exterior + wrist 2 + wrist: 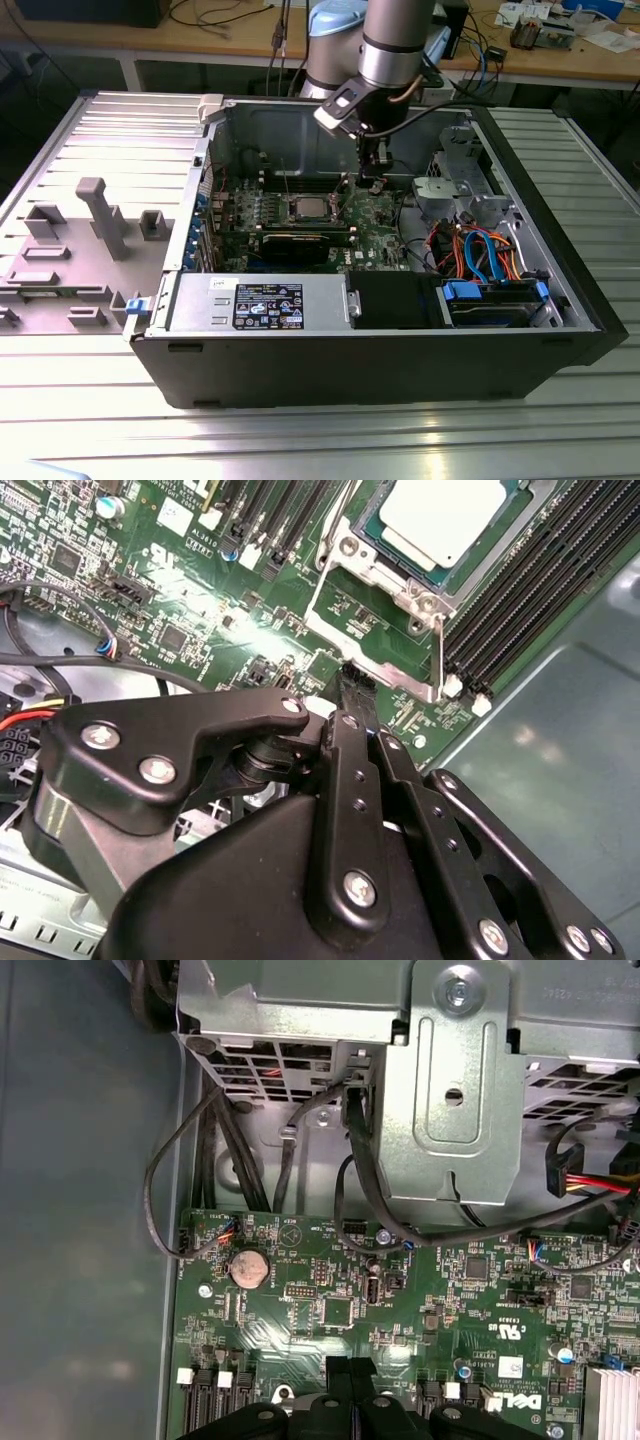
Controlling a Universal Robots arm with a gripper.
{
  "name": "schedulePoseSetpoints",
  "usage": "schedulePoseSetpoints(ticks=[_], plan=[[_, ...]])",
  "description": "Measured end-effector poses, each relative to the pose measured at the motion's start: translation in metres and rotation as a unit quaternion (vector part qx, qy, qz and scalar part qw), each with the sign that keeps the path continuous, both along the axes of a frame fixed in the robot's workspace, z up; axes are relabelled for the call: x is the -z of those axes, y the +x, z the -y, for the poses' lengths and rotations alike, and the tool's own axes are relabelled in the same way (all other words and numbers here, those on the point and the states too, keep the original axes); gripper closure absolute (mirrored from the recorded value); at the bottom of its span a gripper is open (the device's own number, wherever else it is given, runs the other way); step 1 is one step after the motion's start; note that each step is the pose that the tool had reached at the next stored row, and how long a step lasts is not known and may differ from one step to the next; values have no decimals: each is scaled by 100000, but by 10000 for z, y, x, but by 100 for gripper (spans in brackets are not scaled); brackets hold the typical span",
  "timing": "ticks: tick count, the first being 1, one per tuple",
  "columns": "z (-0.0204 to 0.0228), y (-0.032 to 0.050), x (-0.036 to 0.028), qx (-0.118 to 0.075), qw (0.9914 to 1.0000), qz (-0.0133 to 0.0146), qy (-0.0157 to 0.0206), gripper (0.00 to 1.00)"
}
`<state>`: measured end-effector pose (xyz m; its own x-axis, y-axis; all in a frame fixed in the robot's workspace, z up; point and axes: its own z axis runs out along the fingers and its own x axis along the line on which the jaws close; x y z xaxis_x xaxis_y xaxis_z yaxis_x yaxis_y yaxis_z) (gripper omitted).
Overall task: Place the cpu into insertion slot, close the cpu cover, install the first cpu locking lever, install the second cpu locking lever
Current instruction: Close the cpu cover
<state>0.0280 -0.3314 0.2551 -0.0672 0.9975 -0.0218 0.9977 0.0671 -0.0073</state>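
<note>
Gripper, closed and empty as if for pushing, hangs beside the slot, on the exterior view's right, the cpu already seated.

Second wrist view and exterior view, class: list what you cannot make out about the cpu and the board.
1. cpu, second wrist view: part cut off by the picture's edge.
2. motherboard, second wrist view: a large stretch hidden behind the gripper.
3. cpu, exterior view: too small to judge how it sits.
</note>
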Motion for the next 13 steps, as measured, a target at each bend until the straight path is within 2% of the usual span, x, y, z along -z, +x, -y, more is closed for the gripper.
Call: schedulePoseSetpoints(ticks=[13], plan=[[0, -64, 3, -4, 100000, 1, 3, 89]])
